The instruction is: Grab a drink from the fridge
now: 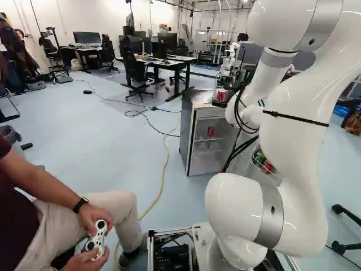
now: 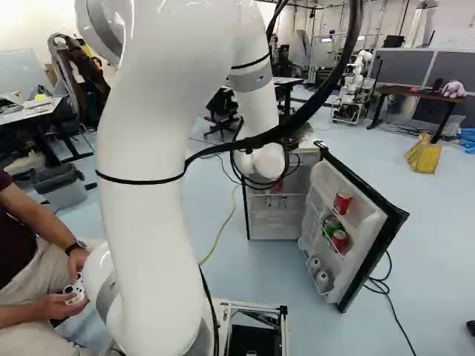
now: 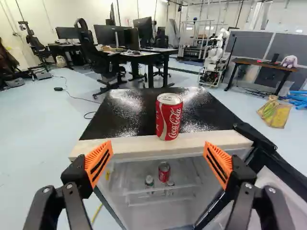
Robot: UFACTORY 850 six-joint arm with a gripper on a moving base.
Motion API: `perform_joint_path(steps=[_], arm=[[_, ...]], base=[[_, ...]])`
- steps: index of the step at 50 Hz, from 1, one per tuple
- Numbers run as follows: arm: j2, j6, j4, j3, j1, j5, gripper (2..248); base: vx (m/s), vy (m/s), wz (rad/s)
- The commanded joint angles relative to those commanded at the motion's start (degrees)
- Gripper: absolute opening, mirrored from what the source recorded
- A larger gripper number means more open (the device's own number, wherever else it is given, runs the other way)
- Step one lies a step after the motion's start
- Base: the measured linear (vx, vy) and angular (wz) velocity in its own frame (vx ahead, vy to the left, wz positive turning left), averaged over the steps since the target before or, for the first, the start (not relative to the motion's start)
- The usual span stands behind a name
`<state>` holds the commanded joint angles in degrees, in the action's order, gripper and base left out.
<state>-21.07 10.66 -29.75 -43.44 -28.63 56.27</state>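
In the left base view we find a red can (image 1: pixel 211 131) on a shelf inside the fridge (image 1: pixel 188 130). In the right base view the door (image 2: pixel 364 256) stands open beside the arm (image 2: pixel 256 111), its racks holding more cans; if we swing wide, we could bump it. In the wrist view our gripper (image 3: pixel 158 143) is spread wide and holds nothing, facing the front edge of the top. Another can (image 3: pixel 169 116) stands up there, just ahead: driving forward off-centre could tip it, and dropping too soon could jam the fingers on that edge.
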Motion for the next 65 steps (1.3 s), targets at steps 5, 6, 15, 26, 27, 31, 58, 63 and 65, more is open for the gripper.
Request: perform_joint_path(steps=[5, 6, 15, 26, 27, 31, 58, 63, 65], arm=[[0.69, 0.00, 0.00, 0.86, -0.27, 0.00, 247], [0.81, 0.00, 0.00, 1.01, -0.32, 0.00, 247], [1.68, 0.00, 0.00, 2.09, -0.95, 0.00, 247], [2.51, 0.00, 0.00, 2.95, -1.88, 0.00, 247], [2.65, 0.00, 0.00, 3.02, -1.97, 0.00, 247], [3.26, 0.00, 0.00, 3.30, -2.35, 0.00, 247], [7.80, 0.00, 0.02, 4.68, -5.04, -0.55, 247], [8.58, 0.00, 0.17, 4.83, -5.59, -1.32, 247], [8.88, 0.00, 0.26, 4.87, -5.82, -1.67, 247]], base=[[0.000, 0.000, 0.000], [0.000, 0.000, 0.000], [0.000, 0.000, 0.000], [0.000, 0.000, 0.000], [0.000, 0.000, 0.000], [0.000, 0.000, 0.000], [0.000, 0.000, 0.000], [0.000, 0.000, 0.000], [0.000, 0.000, 0.000]])
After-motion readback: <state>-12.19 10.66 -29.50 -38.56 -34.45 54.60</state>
